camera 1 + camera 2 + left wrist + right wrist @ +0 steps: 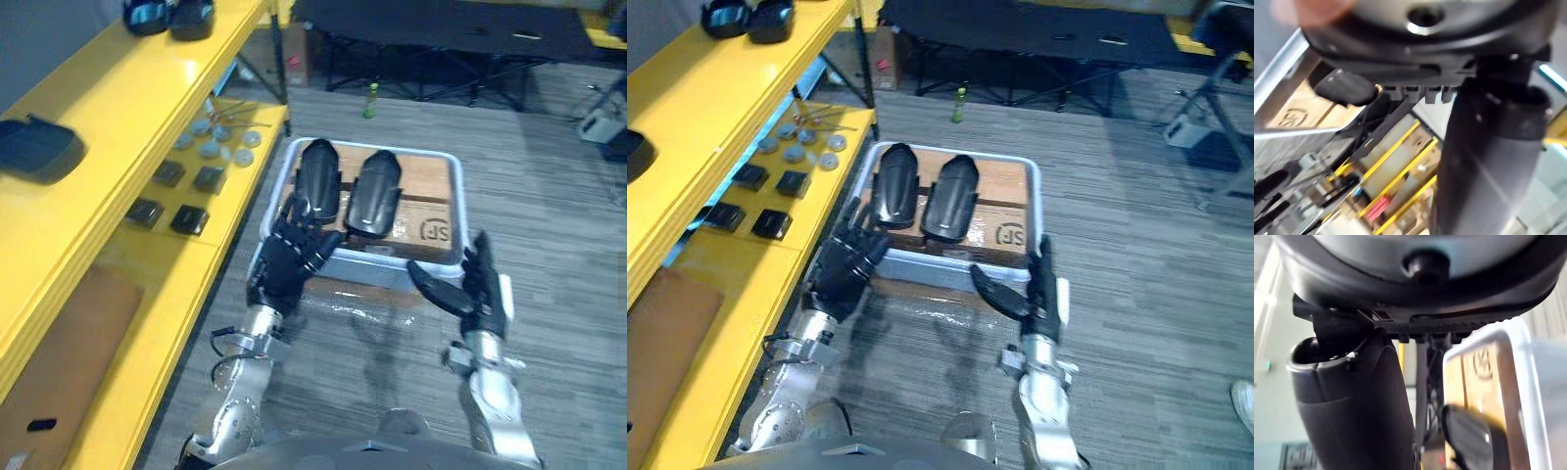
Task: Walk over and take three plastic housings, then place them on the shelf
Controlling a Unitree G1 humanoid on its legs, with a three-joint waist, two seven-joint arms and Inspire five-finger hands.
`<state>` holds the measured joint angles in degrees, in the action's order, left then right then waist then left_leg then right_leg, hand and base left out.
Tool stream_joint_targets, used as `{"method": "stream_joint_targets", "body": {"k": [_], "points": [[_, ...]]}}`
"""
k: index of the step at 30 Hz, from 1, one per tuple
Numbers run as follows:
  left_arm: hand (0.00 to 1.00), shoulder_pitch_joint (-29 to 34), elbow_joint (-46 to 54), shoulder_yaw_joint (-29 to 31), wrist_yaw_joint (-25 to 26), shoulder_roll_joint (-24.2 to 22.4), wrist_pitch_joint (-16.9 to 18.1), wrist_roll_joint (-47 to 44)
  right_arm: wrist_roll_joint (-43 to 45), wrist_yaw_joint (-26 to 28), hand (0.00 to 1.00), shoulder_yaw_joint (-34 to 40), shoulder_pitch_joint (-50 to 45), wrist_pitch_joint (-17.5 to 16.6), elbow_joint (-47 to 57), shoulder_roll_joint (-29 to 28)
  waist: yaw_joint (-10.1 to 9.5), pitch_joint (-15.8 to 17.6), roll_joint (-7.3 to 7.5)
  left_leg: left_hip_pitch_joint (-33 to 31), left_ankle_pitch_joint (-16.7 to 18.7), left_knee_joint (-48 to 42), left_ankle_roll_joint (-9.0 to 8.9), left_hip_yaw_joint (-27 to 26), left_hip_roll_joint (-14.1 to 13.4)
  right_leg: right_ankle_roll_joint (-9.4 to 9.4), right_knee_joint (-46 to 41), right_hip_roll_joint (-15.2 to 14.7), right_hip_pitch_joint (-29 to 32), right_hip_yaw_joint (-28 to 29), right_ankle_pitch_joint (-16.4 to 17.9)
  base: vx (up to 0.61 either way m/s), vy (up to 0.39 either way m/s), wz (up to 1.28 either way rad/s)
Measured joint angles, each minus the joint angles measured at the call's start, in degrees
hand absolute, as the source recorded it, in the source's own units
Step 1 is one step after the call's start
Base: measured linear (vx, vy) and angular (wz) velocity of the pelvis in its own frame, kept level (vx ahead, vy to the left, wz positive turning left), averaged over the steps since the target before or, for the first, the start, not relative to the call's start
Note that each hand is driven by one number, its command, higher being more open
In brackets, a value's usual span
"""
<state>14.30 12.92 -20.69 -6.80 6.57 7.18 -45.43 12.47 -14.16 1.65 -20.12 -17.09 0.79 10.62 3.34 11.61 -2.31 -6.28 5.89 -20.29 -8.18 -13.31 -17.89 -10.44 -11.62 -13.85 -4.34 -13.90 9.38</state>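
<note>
Left eye view: housings (319, 180) in tray (367, 266); left hand (287, 259), right hand (484, 292) outstretched.

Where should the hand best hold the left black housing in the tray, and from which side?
Probably its near end, across the narrow width. The left housing lies lengthwise, pointing away, close beside the right housing, so come from above on the near side, where the left hand is open.

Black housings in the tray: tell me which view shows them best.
The right eye view: both housings lie whole, side by side in the tray. In the left eye view the left hand overlaps one's near end. The right wrist view catches one blurred end; the left wrist view, the tray's rim.
</note>
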Motion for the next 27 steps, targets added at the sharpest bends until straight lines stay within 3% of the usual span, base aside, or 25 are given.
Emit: {"method": "stream_joint_targets", "body": {"k": [2,6,9,10,18,25,27], "points": [[1.0,0.02,0.21,0.39,-0.28,0.07,0.01,-0.02,-0.13,-0.26,1.0,-0.02,0.16,0.13,0.48,0.65,-0.63,-0.63,-0.96,-0.17,1.97,1.61,-0.03,3.21,3.22,-0.27,-0.09,-0.64,3.32,3.07,-0.95,-0.12,0.071,-0.55],[1.0,1.27,0.32,2.48,-0.64,0.26,0.0,0.35,0.28,-1.51,1.0,-1.21,1.34,0.93,0.56,-0.72,-2.29,-1.04,-0.13,-0.27,2.53,3.0,-0.13,3.72,7.67,-1.55,0.46,-3.59,6.15,6.48,-3.25,-0.07,0.14,-0.33],[1.0,1.9,0.32,4.2,-0.33,0.64,-0.05,2.3,2.82,-1.48,1.0,-1.58,2.87,1.16,0.55,-3.04,-3.68,-1.21,1.22,-0.35,2.43,2.63,0.03,2.66,8.34,-1.53,2.97,-4.05,6.33,6.55,-6.09,0.0,0.075,-0.22],[1.0,-2.58,3.49,7.14,5.87,0.08,0.67,5.62,7.52,1.01,1.0,-1.19,3.03,1.08,-0.23,-6.41,-3.26,-1.99,3.89,-2.57,3.29,0.48,0.42,5.86,9.2,-0.31,7.04,-3.73,5.94,3.16,-10.51,0.0,0.01,-0.05],[1.0,-2.36,3.45,8.85,6.4,-0.08,0.69,5.6,7.53,2.34,1.0,-1.05,2.94,1.31,-0.23,-6.41,-3.11,-1.96,3.96,-1.12,3.21,1.66,0.3,4.86,8.91,-0.46,7.45,-3.54,5.32,3.58,-10.61,0.0,-0.002,-0.05],[1.0,-0.27,3.43,16.4,10.62,-3.48,3.35,6.43,7.04,7.13,1.0,0.13,1.68,6.03,-0.56,-6.33,-2.99,-2.31,4.03,5.11,1.06,7.75,-1.36,1.99,6.91,-0.2,9.09,-1.23,3.02,4.1,-11.0,0.02,-0.052,-0.18],[1.0,-0.01,3.43,17.25,11.8,-4.08,3.72,7.67,6.96,8.56,1.0,0.1,1.47,7.7,-0.59,-6.3,-2.89,-2.46,3.87,6.67,-0.16,10.2,-1.59,1.23,6.61,0.65,9.14,-0.74,2.97,3.45,-11.62,0.01,-0.057,-0.13]]}}
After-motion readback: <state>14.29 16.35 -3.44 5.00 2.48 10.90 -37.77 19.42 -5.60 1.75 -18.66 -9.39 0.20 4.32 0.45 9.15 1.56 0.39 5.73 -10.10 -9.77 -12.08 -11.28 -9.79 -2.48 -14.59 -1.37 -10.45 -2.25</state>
